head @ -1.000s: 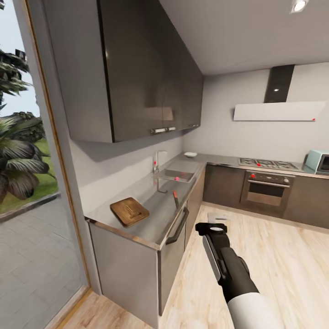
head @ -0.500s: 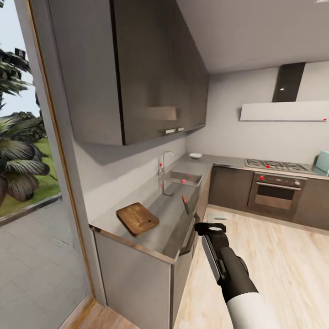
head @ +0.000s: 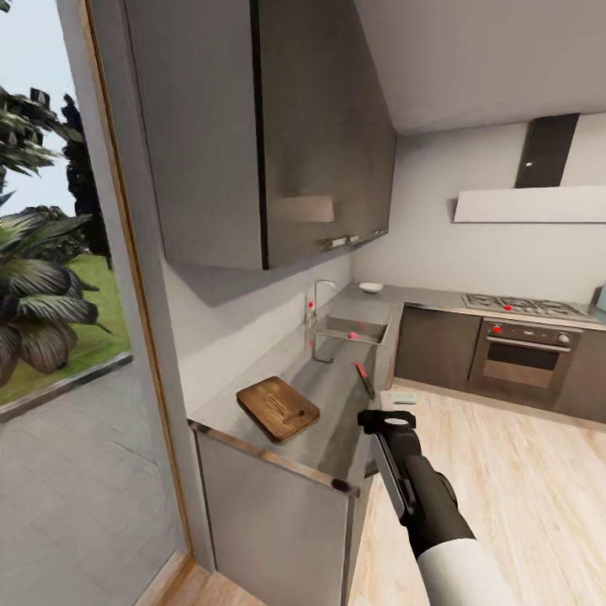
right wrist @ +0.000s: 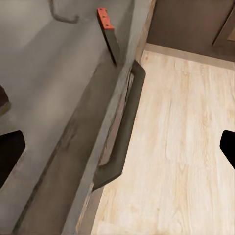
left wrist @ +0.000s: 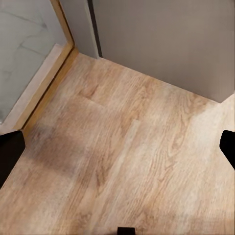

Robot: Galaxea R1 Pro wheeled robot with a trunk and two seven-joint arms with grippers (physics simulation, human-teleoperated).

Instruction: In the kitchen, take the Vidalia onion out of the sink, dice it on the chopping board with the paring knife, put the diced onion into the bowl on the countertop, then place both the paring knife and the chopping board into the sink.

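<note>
While both claws gape empty, rectangular wooden chopping board (head: 278, 408) lies on steel countertop (head: 337, 421).

the chopping board (head: 278, 408) looks grained wood, the countertop (head: 337, 396) matt brushed metal, the floor (left wrist: 122, 156) pale wood planks.

Right arm extends forward and up from the lower frame, white upper sleeve, black forearm. Right gripper (head: 387, 418) points ahead, fingers spread wide. Left gripper (left wrist: 117, 147) fingertips (left wrist: 11, 152) likewise spread, aimed downward.
</note>
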